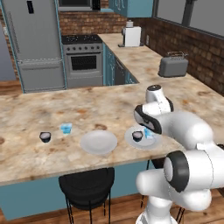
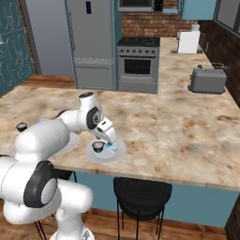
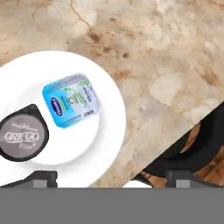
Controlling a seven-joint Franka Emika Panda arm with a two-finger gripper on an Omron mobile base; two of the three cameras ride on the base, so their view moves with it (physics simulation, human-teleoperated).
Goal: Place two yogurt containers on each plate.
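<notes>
End effector (image 3: 111,178) hangs wide open w/ nothing in it, just above the right plate (image 1: 130,139), which now carries a blue cup (image 3: 72,100) and dark cup (image 3: 22,138) side by side. Best move: lift straight up, clear both, then go for the loose blue cup (image 1: 66,128) and dark cup (image 1: 45,137) left of the bare plate (image 1: 99,142) on the tabletop (image 1: 35,113).

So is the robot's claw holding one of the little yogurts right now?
No, nothing is held. The gripper is open above the plate, and the blue yogurt cup and dark yogurt cup sit on it.
</notes>
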